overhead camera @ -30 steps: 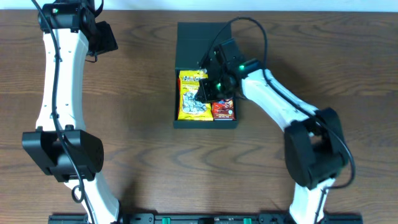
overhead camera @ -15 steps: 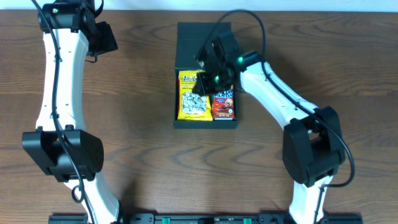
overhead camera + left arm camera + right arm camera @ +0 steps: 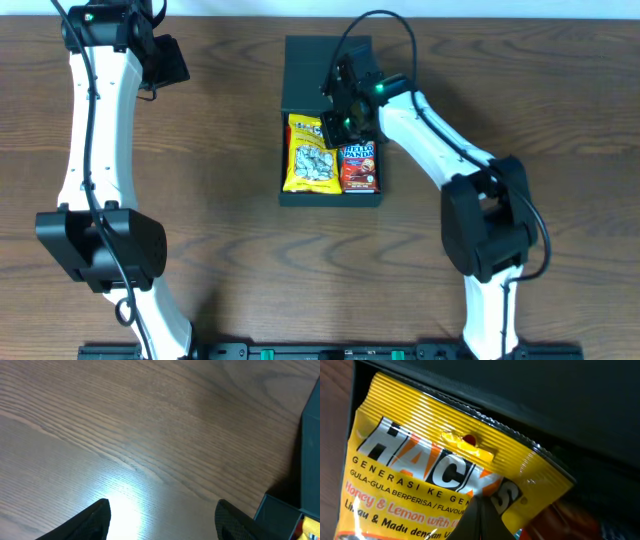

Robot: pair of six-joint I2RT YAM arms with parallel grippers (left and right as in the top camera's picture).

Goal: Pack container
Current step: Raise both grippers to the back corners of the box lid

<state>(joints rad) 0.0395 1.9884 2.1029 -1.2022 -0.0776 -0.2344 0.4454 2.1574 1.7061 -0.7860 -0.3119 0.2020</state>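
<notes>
The dark container (image 3: 291,196) sits at the table's middle with its flap lid (image 3: 310,70) open toward the back. Inside lie a yellow Hacks snack pack (image 3: 310,160) on the left and a red snack pack (image 3: 360,170) on the right. My right gripper (image 3: 335,125) is shut and empty, hovering over the top of the yellow pack (image 3: 420,460) near the lid hinge; its closed fingers (image 3: 482,522) show in the right wrist view. My left gripper (image 3: 170,60) is open and empty at the far left back, over bare table (image 3: 160,520).
The container's corner (image 3: 280,515) shows at the lower right edge of the left wrist view. Wooden table (image 3: 200,250) surrounds the container. The right arm reaches across from the front right.
My right gripper has moved a little back, from over the middle of the packs to over their upper part near the lid hinge. The left arm has not moved.
</notes>
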